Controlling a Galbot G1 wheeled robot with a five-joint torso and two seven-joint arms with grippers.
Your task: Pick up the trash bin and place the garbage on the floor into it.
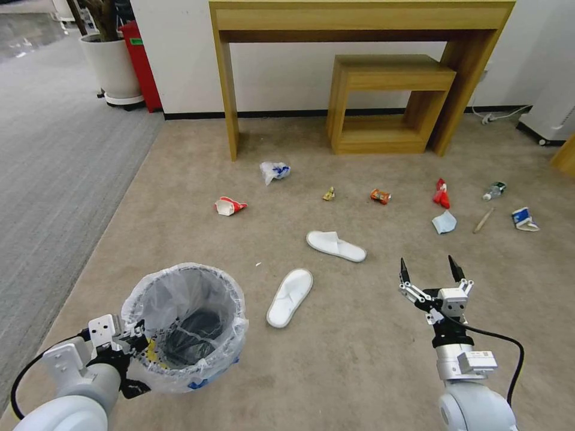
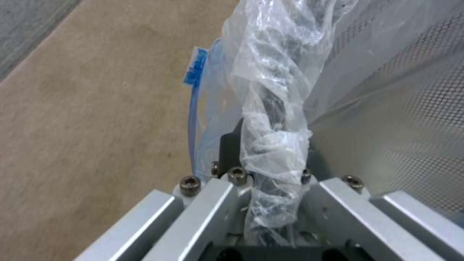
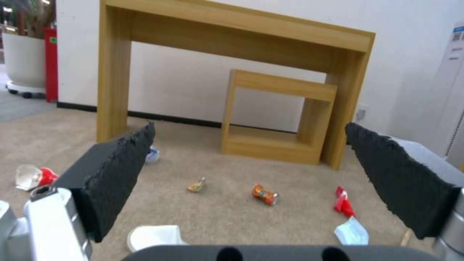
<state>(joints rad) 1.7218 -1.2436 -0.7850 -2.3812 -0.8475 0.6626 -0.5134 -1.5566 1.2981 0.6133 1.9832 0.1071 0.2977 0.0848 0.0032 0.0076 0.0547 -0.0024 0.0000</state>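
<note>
The trash bin (image 1: 185, 326), dark and lined with a translucent bag, is at the lower left of the head view. My left gripper (image 1: 135, 338) is shut on its bagged rim (image 2: 270, 145). My right gripper (image 1: 430, 269) hangs open above the beige floor (image 1: 359, 359), right of the two white slippers (image 1: 335, 245) (image 1: 290, 297). Farther off lie a red-white cup (image 1: 229, 206), a white-blue bag (image 1: 274, 170), an orange wrapper (image 1: 380, 196), a red wrapper (image 1: 441, 193), a pale face mask (image 1: 444, 222), a small bottle (image 1: 495, 190), a wooden stick (image 1: 483, 219) and a blue-white cup (image 1: 524, 219).
A tall wooden console table (image 1: 359, 18) and a low wooden shelf (image 1: 389, 102) stand against the far wall. A white planter (image 1: 111, 66) and a red box (image 1: 141, 60) sit at the back left by the grey ribbed carpet (image 1: 54, 155). A white appliance (image 1: 551, 114) is far right.
</note>
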